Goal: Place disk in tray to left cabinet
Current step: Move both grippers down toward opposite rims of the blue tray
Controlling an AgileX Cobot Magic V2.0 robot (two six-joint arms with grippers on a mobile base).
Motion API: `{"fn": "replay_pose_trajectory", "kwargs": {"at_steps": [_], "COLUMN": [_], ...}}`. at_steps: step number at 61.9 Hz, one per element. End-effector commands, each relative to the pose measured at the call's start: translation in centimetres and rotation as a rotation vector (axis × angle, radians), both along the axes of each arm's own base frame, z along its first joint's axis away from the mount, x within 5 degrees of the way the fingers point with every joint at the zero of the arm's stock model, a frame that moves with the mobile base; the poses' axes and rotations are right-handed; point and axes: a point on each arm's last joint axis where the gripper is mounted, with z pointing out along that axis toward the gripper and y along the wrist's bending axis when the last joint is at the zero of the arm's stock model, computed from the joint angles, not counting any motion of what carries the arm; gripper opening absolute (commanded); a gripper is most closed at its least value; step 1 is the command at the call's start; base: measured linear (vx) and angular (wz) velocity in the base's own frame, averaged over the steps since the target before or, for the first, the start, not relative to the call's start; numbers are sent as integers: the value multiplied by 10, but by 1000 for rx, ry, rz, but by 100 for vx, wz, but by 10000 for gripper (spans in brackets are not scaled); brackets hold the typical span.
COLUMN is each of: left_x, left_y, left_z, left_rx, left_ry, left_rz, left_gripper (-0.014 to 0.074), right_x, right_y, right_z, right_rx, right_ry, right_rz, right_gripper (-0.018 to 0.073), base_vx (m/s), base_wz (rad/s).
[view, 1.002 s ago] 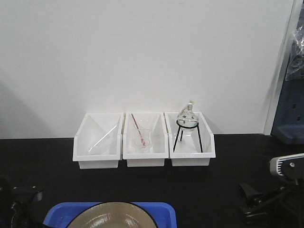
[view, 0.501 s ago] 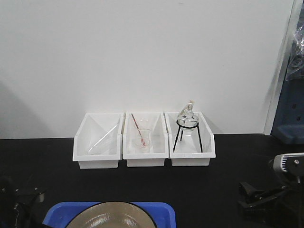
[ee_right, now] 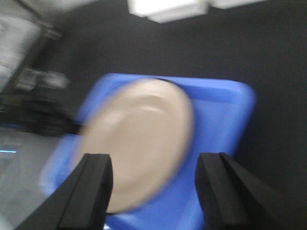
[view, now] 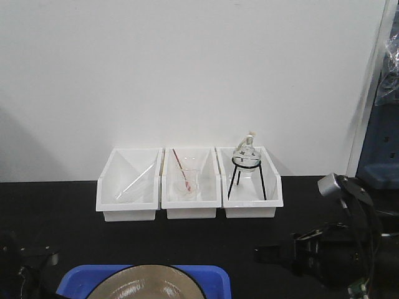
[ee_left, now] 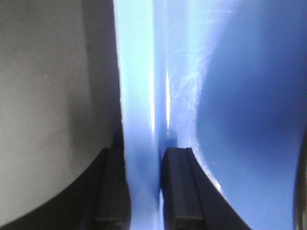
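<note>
The blue tray (view: 215, 275) lies at the near table edge with the tan, black-rimmed disk (view: 146, 288) resting in it. In the left wrist view my left gripper (ee_left: 144, 191) is shut on the tray's left rim (ee_left: 136, 96), one finger (ee_left: 177, 187) inside and the other outside. My right gripper (ee_right: 153, 187) hovers open in the air to the right of the tray. It sees the disk (ee_right: 139, 139) blurred below and touches nothing. In the front view the right gripper (view: 269, 254) points left, a little right of the tray. The left cabinet is out of view.
Three white bins (view: 189, 184) stand in a row against the white wall, holding glass rods, a small glass and a flask on a black tripod (view: 245, 168). The tabletop (view: 187, 240) is black. Blue-grey equipment (view: 380, 143) stands at the far right.
My right arm has swung in from the right edge toward the tray, its gripper now reaching left and further into view. The tray, the disk and the left arm have stayed put.
</note>
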Motion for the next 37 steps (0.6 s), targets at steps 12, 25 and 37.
{"fn": "replay_pose_trajectory", "kwargs": {"at_steps": [12,25,37], "left_x": [5,5,5], "left_y": [-1,-1,-1], "left_z": [21,21,21], "left_rx": [-22,-25,-25], "left_ry": [-85,-89,-87], "left_rz": [19,22,21], "left_gripper": [-6,-6,-6], "right_x": [28,43,49], "right_y": [-19,8,47], "right_z": [-10,-40,-72], "right_rx": [-297,-262,-279], "right_ry": [142,193,206], "right_rz": [-117,-80,-25], "right_gripper": [403,403,403], "base_vx": [0,0,0], "base_wz": [0,0,0]}}
